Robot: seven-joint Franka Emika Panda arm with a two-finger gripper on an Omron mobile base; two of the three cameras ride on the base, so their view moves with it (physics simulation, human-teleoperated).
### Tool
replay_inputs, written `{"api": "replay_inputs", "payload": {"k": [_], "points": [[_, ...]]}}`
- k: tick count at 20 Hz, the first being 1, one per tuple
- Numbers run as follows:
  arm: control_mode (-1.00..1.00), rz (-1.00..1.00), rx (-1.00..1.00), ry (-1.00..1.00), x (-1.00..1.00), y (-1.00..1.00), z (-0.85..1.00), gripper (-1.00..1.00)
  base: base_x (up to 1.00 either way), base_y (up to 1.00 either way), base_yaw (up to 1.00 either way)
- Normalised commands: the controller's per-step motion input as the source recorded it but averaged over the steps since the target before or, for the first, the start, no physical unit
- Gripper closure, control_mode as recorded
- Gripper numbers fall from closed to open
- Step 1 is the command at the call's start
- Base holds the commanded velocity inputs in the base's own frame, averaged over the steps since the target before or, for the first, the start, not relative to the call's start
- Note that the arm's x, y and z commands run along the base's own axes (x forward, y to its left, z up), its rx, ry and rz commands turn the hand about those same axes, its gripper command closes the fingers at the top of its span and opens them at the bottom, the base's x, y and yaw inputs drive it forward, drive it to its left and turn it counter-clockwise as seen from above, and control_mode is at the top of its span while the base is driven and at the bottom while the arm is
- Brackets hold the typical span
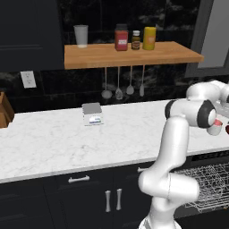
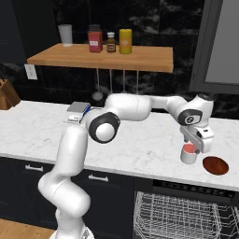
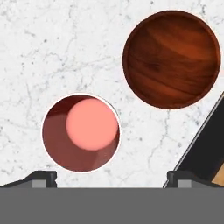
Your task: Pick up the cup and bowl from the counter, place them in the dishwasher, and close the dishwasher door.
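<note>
- Left base view: cup (image 1: 215, 128) stands on counter (image 1: 58, 138) at my wrist; rack (image 1: 210, 183) open below.
- Right base view: my gripper (image 2: 193, 148) hangs over cup (image 2: 188, 153); bowl (image 2: 215, 165) just beside.
- Hand view: fingers (image 3: 43, 176) released, empty; cup (image 3: 81, 132) sits left of centre. I should centre, then descend.

A brown wooden wall shelf (image 1: 129, 54) hangs on the dark backsplash. On it stand a pale grey cup (image 1: 81, 36) at the left end, then a red jar (image 1: 121, 37), a small dark bottle (image 1: 136, 40) and a yellow canister (image 1: 149, 38) close together. Four metal utensils (image 1: 124, 87) hang in a row under the shelf. A small grey kitchen scale (image 1: 92, 113) sits on the marble near the wall. A wooden knife block (image 1: 4, 110) stands at the far left, with a white wall outlet (image 1: 28, 79) above it.
</note>
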Motion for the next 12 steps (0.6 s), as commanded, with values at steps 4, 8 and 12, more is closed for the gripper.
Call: {"api": "replay_inputs", "payload": {"k": [4, 8, 12], "points": [[-1.00, -0.03, 0.06, 0.03, 0.00, 0.00, -0.58, -1.00, 0.00, 0.00, 0.00], [-1.00, 0.00, 0.01, 0.04, 0.16, 0.00, -0.54, -1.00, 0.00, 0.00, 0.00], [-1.00, 0.00, 0.00, 0.00, 0.30, 0.00, 0.00, -1.00, 0.00, 0.00, 0.00]]}}
